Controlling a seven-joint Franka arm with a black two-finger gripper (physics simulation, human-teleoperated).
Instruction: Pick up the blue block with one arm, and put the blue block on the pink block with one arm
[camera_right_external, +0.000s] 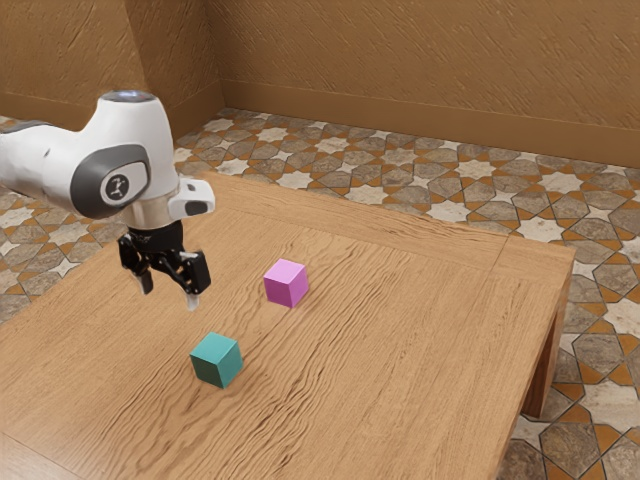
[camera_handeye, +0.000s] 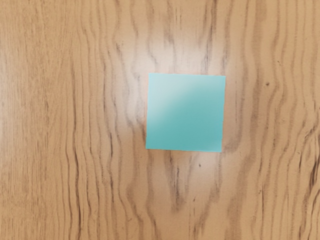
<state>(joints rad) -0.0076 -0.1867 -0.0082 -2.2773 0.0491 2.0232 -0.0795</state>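
Observation:
A teal-blue block (camera_right_external: 217, 360) rests on the wooden table (camera_right_external: 400, 330) toward its near side. The wrist view looks straight down on the blue block (camera_handeye: 185, 112), which lies flat on the wood. A pink block (camera_right_external: 285, 282) sits a little farther back and toward the exterior view's right of the blue one, apart from it. My black gripper (camera_right_external: 170, 288) hangs open above the table, up and to the exterior view's left of the blue block, with nothing between its fingers.
The table's right edge (camera_right_external: 560, 300) drops to a patterned tile floor (camera_right_external: 480, 190). Wood-panelled walls (camera_right_external: 420, 50) stand behind. Bare tabletop spreads to the exterior view's right of both blocks.

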